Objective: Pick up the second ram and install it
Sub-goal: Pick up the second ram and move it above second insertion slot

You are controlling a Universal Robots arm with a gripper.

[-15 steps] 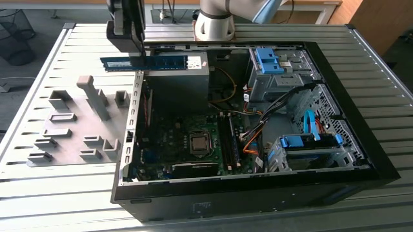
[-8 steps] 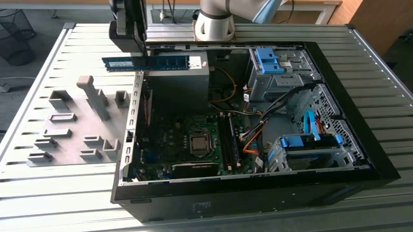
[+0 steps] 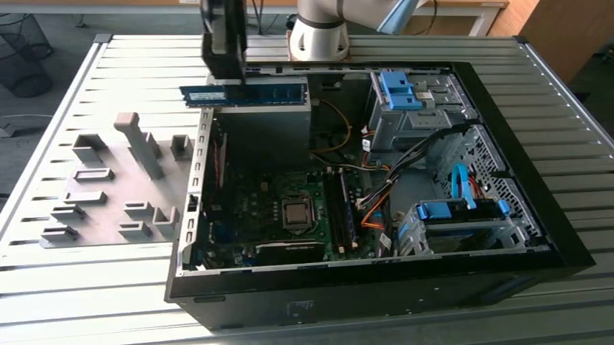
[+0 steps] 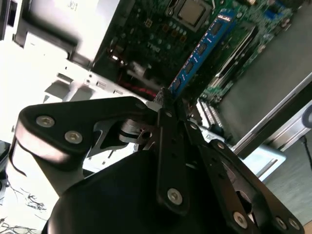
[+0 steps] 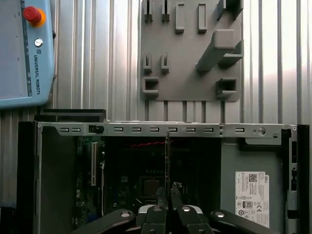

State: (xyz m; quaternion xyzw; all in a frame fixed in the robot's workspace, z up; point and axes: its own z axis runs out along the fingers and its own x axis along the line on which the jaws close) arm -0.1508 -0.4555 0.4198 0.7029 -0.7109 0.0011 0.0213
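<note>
The second ram (image 3: 244, 94) is a long blue stick held level in the air above the back left corner of the open computer case (image 3: 537, 237). My gripper (image 3: 227, 83) is shut on it near its middle, gripping from above. In the second wrist view the ram (image 4: 202, 48) runs out from my gripper (image 4: 167, 97) over the green motherboard (image 4: 146, 34). In the first wrist view the ram (image 5: 167, 156) shows edge-on as a thin dark line rising from my gripper (image 5: 167, 191). The memory slots (image 3: 341, 208) lie on the motherboard beside the processor (image 3: 296, 213), well below the stick.
A grey fixture plate (image 3: 106, 205) with several holders lies on the slatted table at the exterior view's left. Inside the case are blue drive cages (image 3: 459, 213), orange cables (image 3: 376, 205) and a power supply (image 3: 264, 126). The arm's base (image 3: 320, 36) stands behind. A teach pendant (image 5: 22, 53) rests on the table.
</note>
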